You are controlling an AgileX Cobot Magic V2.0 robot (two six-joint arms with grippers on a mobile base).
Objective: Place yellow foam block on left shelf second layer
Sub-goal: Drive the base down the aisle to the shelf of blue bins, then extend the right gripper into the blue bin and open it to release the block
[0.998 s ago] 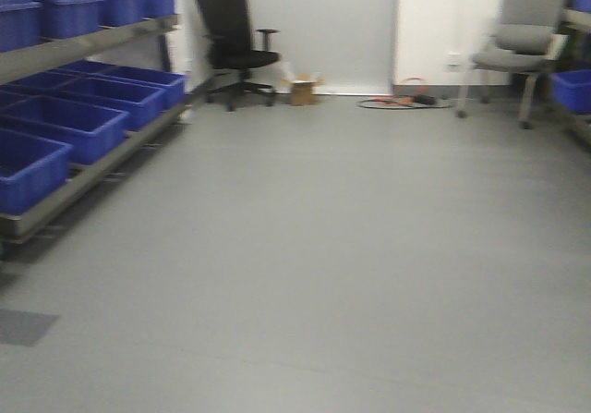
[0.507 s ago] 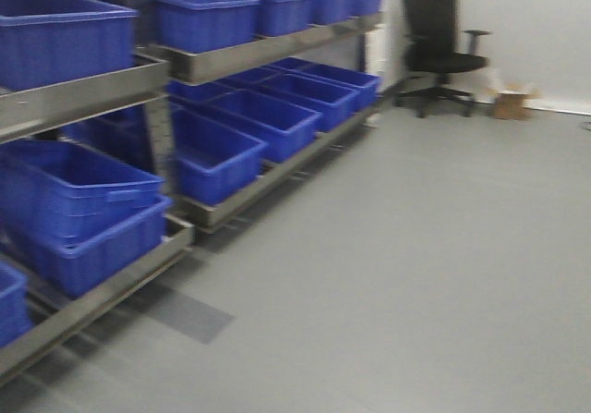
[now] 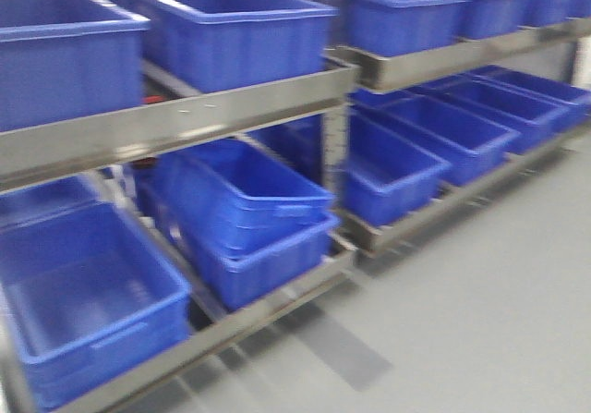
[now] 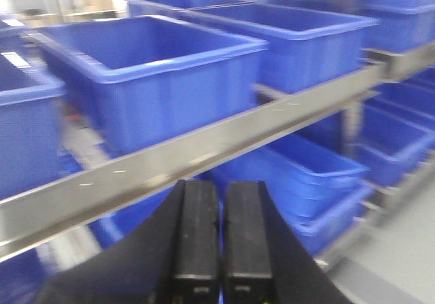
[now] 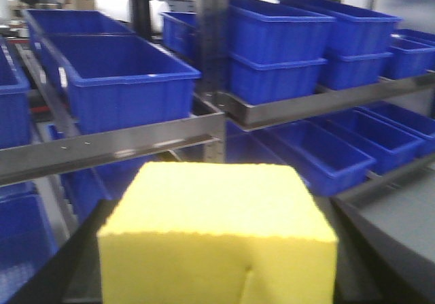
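The yellow foam block (image 5: 217, 229) fills the bottom of the right wrist view, held between my right gripper's (image 5: 216, 249) dark fingers (image 5: 64, 263). It sits in front of the metal shelf (image 5: 115, 147) with blue bins. My left gripper (image 4: 221, 232) is open and empty, its two black fingers (image 4: 197, 229) a small gap apart, pointing at a shelf rail (image 4: 204, 154) below a blue bin (image 4: 156, 73). The front view shows the shelf (image 3: 185, 122) with two layers of blue bins; neither gripper nor the block shows there.
Blue bins (image 3: 231, 25) stand on the upper layer and more bins (image 3: 249, 219) on the lower one, some stacked. A vertical shelf post (image 3: 334, 150) splits the bays. Grey floor (image 3: 480, 311) lies at the right.
The front view has swung left: the chairs and most of the open floor are gone from view, and the shelf with blue bins now fills most of the frame, much closer.
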